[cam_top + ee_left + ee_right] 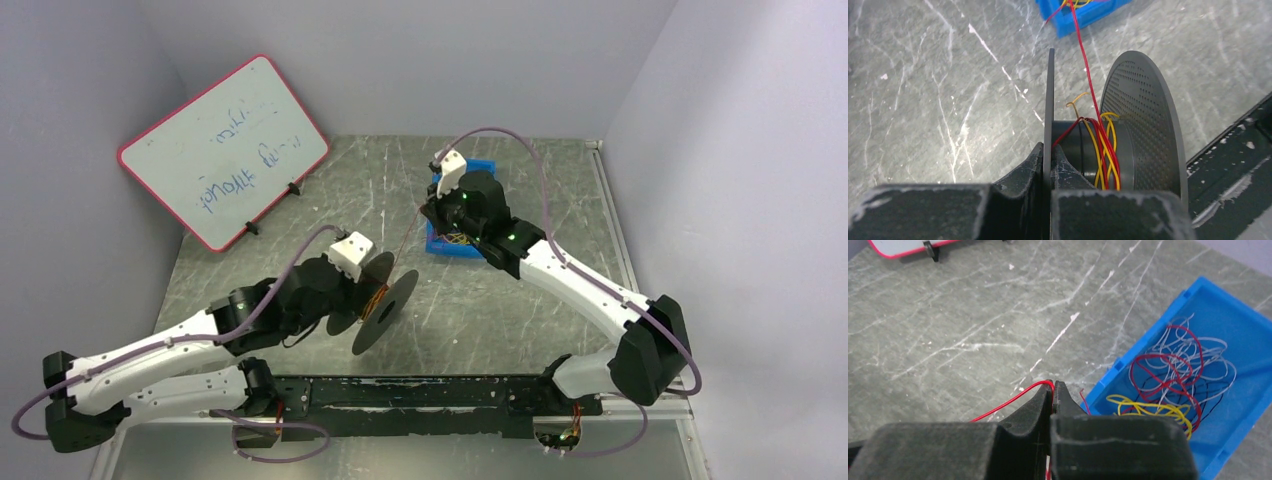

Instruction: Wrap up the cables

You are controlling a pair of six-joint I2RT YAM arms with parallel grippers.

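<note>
So, the grey marbled bench (480, 320) fills the view, w/ a pink-framed whiteboard (225, 150) propped at its far left corner. The left arm (150, 355) reaches from the near left corner toward mid-bench; the right arm (590, 285) reaches from the near right corner up toward the far edge. A dark grey spool (385, 300) is held up in the air by the left pincer over approx mid-bench, a bit left of centre and closer to the near edge than the far one. It has two round flanges, one perforated, w/ a hub (1073, 145) between. A blue bin (1233, 310) sits by the far edge, right of centre, well apart from the spool. The left pincer (1051, 156) is closed tight, one finger each side of the rim of the spool's plain flange. The right pincer (1053, 390) hangs close by one corner of the bin, its fingers pressed together w/ no gap, nipping the red cable (1088, 75) at the tips. As for the cables, several red and yellow turns (1105, 160) sit wound on the hub near the perforated flange, w/ a short yellow end sticking up. The red cable runs taut from the hub across the bench toward the right pincer. The loose cables (1168, 385), red, yellow, pale and dark strands, lie tangled inside the bin.
</note>
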